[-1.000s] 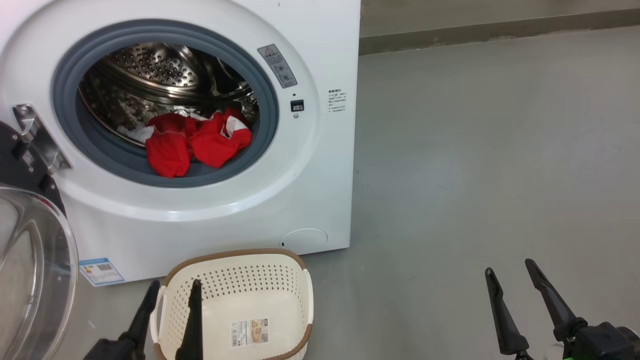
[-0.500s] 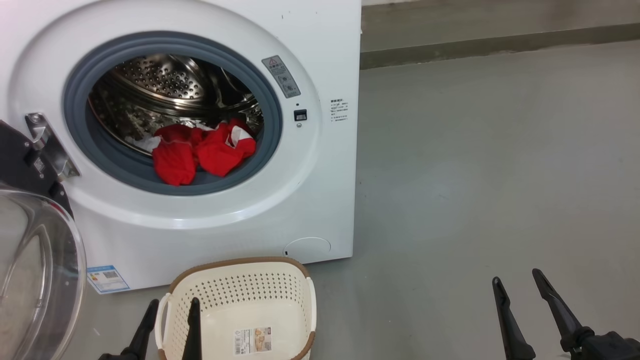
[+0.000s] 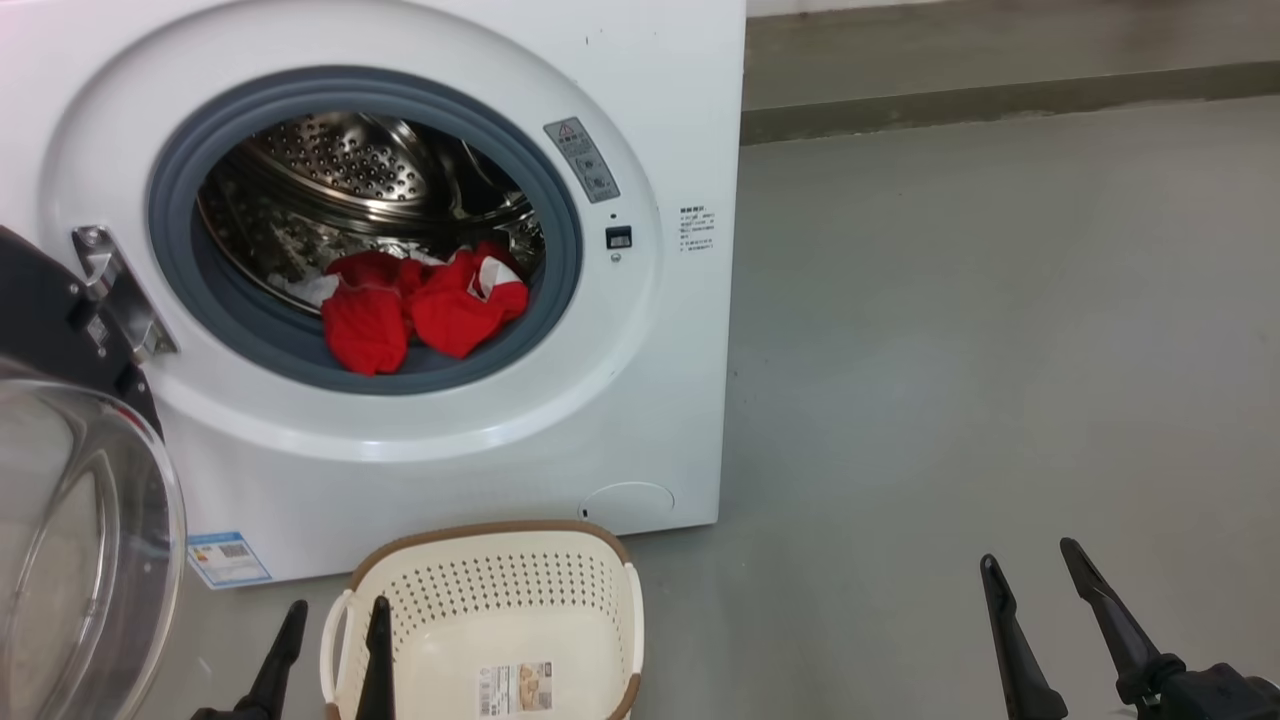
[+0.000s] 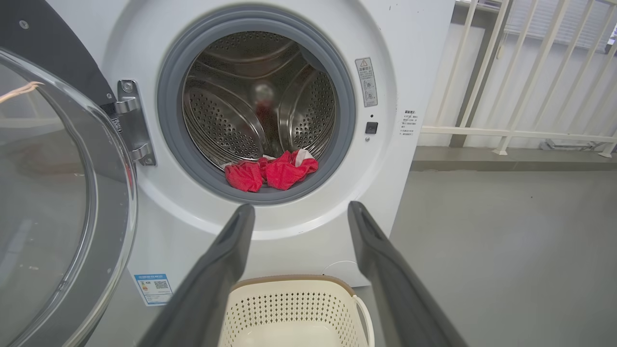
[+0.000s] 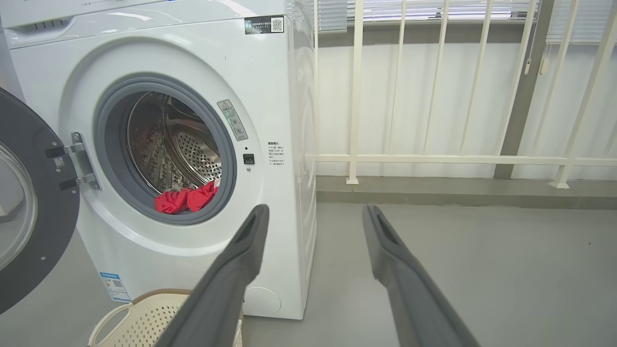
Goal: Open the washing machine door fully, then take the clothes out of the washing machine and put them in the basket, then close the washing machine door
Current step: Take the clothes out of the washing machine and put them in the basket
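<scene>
While you look into the open drum, these lines place everything against the washing machine (image 3: 640, 400).

Clothes: you see the clothes (image 3: 420, 310) bunched low at the front of the steel drum (image 3: 340, 170), part of them lying over the lower lip of the grey gasket (image 3: 560, 210); a bit of white trim shows among the red.

Door: the washing machine door (image 3: 60, 540) is swung out on the hinge (image 3: 115, 290) at the machine's left side, its clear bowl window facing away from the opening.

Basket: the basket (image 3: 490, 585) sits on the floor (image 3: 1000, 350) just in front of the machine, below the opening; you can see a paper label (image 3: 515, 688) on its bottom and no clothes in it.

Left gripper: your left gripper (image 3: 330, 655) hangs in front of the machine at the basket's left rim, fingers spread and pointing toward the opening, nothing between them.

Right gripper: your right gripper (image 3: 1045, 625) hangs over bare floor, well to the right of the machine, fingers apart and grasping nothing.

Blue label: a blue label (image 3: 228, 558) sits at the machine's lower left corner, beside the door.

Railing: a white railing (image 5: 458, 154) stands behind and to the right of the machine.
</scene>
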{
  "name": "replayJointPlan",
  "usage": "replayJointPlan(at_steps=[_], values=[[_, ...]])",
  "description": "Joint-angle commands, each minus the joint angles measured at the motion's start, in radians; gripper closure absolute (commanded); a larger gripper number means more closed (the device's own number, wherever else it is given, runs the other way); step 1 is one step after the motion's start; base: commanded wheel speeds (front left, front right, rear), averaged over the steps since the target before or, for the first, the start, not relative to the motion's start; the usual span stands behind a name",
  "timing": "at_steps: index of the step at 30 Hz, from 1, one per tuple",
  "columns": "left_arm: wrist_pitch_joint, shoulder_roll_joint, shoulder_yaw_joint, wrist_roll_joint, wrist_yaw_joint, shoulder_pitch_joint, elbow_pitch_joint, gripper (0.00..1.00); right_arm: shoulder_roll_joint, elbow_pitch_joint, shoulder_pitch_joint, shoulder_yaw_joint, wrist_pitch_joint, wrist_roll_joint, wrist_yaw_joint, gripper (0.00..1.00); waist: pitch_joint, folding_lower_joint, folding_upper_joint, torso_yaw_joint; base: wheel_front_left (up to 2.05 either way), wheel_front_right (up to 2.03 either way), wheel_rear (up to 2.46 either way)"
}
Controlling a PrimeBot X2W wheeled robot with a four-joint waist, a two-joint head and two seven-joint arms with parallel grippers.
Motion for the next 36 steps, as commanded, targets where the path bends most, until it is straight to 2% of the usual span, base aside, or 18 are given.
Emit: replayJointPlan(at_steps=[1,9,19,36], values=[[-0.008,0.013,0.028,0.005,0.006,-0.022,-0.025,0.0,-0.014,-0.024,-0.031,0.023,-0.006,0.0,0.006,0.0,0.0,0.0,0.0,0.0,1.12,-1.12,0.0],[-0.016,0.017,0.022,-0.011,-0.006,-0.023,-0.04,0.0,-0.014,-0.02,-0.032,0.026,-0.006,0.006,0.006,0.0,0.001,0.0,0.0,0.0,1.11,-1.11,0.0],[-0.014,0.016,0.006,-0.035,-0.024,-0.025,-0.061,0.0,-0.014,-0.023,-0.034,0.016,-0.006,0.01,0.006,0.0,0.009,0.0,0.0,0.012,0.13,-0.13,0.0],[-0.013,0.012,-0.013,-0.032,0.002,-0.026,-0.065,0.0,-0.014,-0.022,-0.036,0.014,-0.006,-0.002,0.006,0.0,0.014,0.0,0.0,0.022,0.0,0.0,0.0]])
